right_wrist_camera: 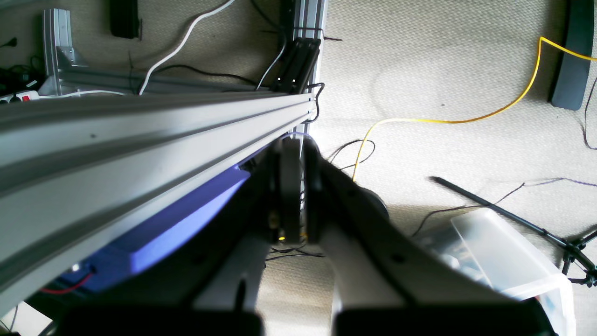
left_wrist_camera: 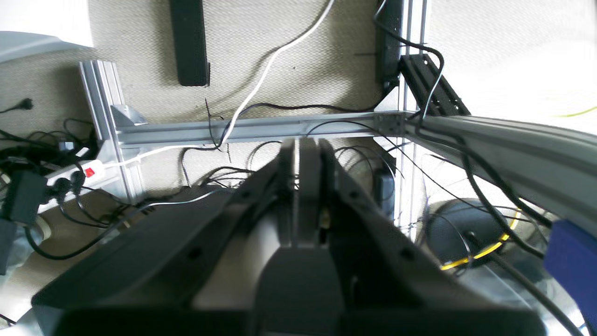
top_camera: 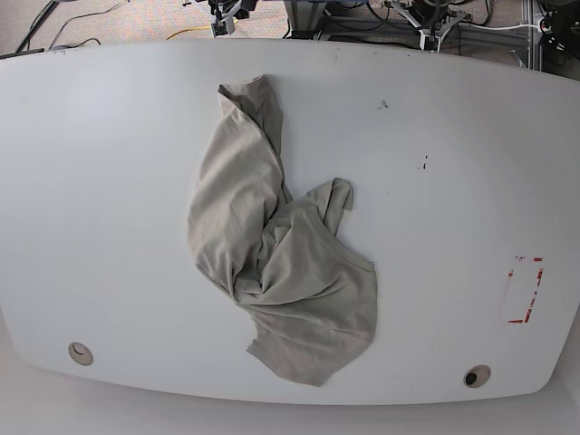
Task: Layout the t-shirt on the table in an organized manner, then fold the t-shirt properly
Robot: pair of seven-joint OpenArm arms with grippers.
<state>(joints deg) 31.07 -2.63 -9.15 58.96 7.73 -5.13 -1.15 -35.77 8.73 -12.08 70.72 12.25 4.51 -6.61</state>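
The t-shirt (top_camera: 272, 254), light khaki-grey, lies crumpled and twisted in the middle of the white table (top_camera: 109, 181). One bunched end reaches toward the far edge, and a broader part spreads near the front edge. Both grippers show at the top edge of the base view. In the left wrist view my left gripper (left_wrist_camera: 297, 149) is shut with nothing between its fingers, hanging over the carpet and metal frame. My right gripper (right_wrist_camera: 298, 149) is likewise shut and empty, beside an aluminium rail. Neither wrist view shows the t-shirt or the table.
Two round holes (top_camera: 80, 352) (top_camera: 476, 375) and a red-outlined rectangle (top_camera: 524, 290) mark the tabletop. Below the arms are an aluminium frame (left_wrist_camera: 261, 128), cables, a power strip (left_wrist_camera: 74, 173), a yellow cable (right_wrist_camera: 447, 120) and a clear plastic box (right_wrist_camera: 508, 256).
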